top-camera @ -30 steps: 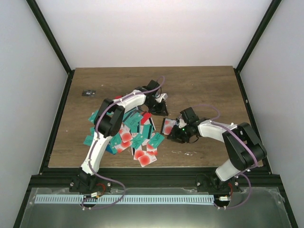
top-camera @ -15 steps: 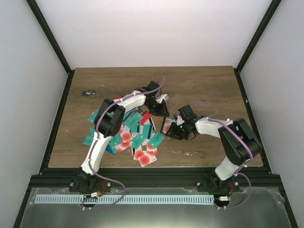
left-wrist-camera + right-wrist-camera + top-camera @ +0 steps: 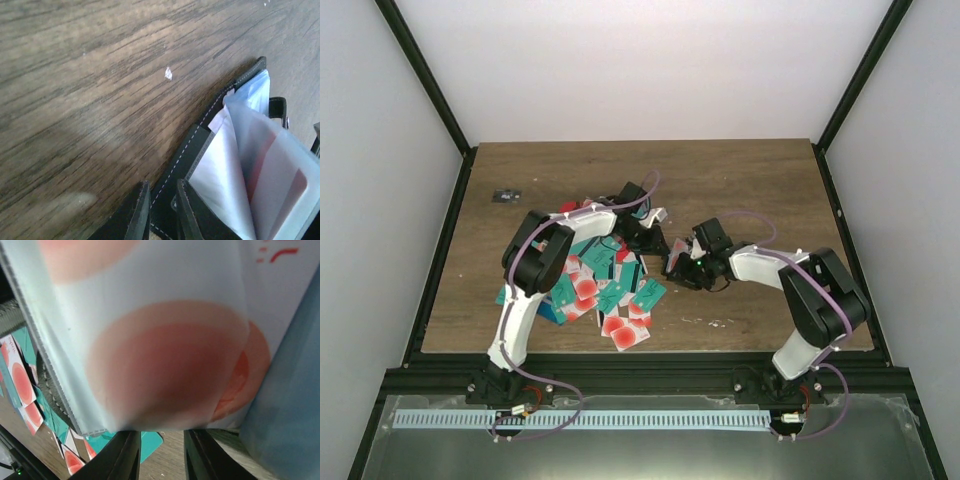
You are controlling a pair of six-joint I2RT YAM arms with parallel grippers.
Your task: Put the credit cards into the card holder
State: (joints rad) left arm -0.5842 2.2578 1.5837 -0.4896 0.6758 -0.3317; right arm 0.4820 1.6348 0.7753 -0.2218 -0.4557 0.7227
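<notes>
Left wrist: L gripper (image 3: 162,192) pinching card holder (image 3: 197,142) by black cover; holder open on table (image 3: 75,75), just right of cards (image 3: 608,295) pile. R gripper (image 3: 161,455) jaws behind its sleeve (image 3: 165,365), can't tell.

The top camera looked down over the whole counter (image 3: 750,180); both wrist cameras shared the holder (image 3: 200,132), very close.
</notes>
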